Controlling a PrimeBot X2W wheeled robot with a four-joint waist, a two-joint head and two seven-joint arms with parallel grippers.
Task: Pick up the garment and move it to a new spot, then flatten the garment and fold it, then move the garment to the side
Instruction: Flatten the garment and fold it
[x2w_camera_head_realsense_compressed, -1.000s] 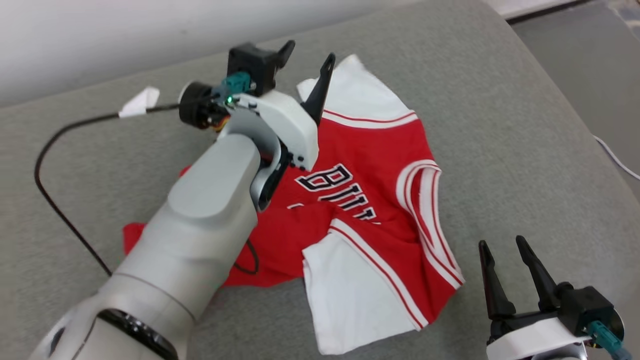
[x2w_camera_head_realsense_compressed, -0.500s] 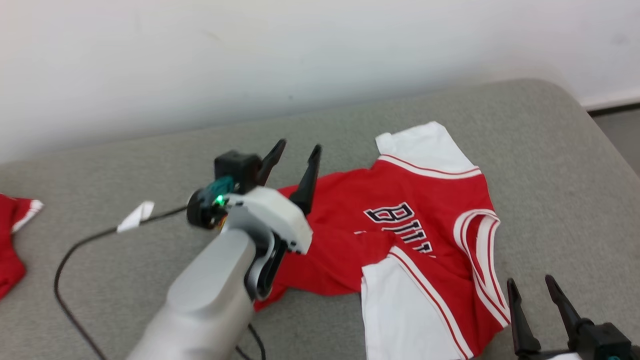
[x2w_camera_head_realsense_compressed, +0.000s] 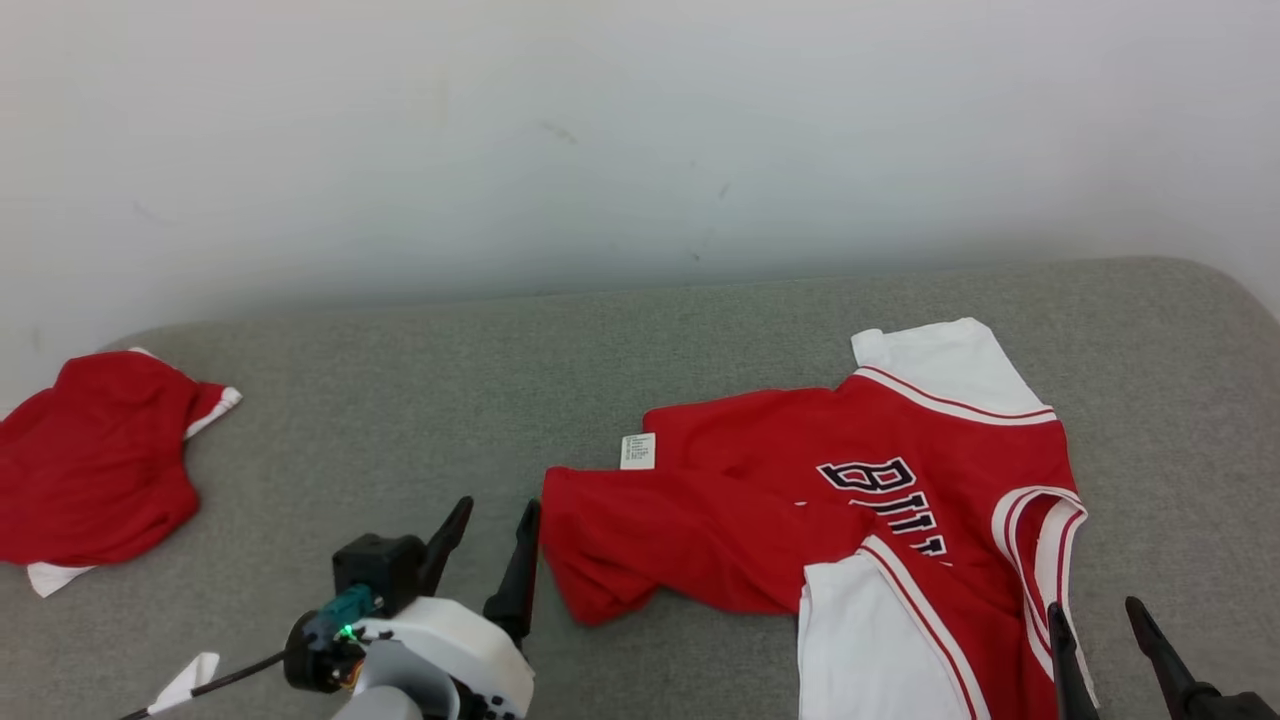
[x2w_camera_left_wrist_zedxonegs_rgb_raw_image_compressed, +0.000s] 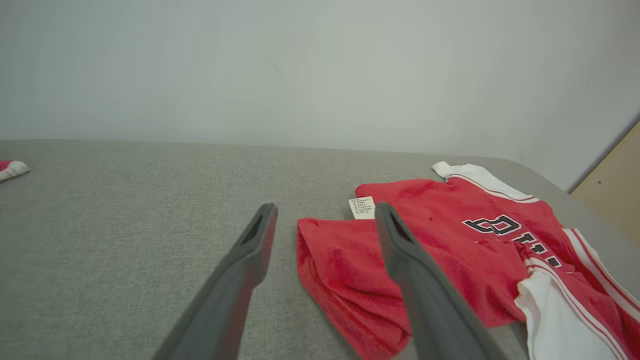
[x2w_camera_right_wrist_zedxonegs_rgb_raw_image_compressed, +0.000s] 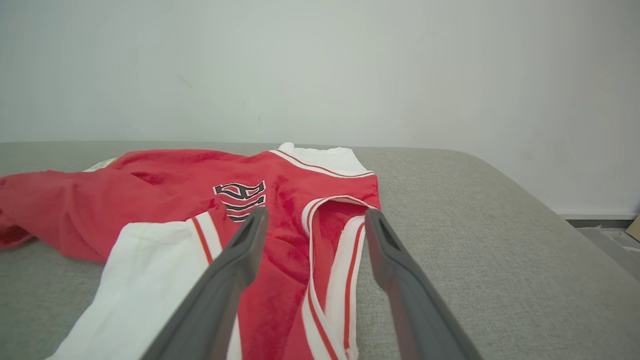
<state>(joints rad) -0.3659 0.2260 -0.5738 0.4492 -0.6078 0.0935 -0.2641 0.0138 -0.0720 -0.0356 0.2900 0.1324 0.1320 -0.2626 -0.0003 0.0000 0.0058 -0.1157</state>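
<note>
Running across the frame, the garment (x2w_camera_head_realsense_compressed: 850, 500) puts its hem just right of your left gripper (x2w_camera_head_realsense_compressed: 498, 502), jaws apart. Your right gripper (x2w_camera_head_realsense_compressed: 1092, 603), likewise apart, flanks the neckline.

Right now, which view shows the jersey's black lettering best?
Head view: the lettering on the jersey faces the camera, large and sharp, though a red fold covers its end. Left wrist view shows it oblique, far right; right wrist view, foreshortened and small.
</note>
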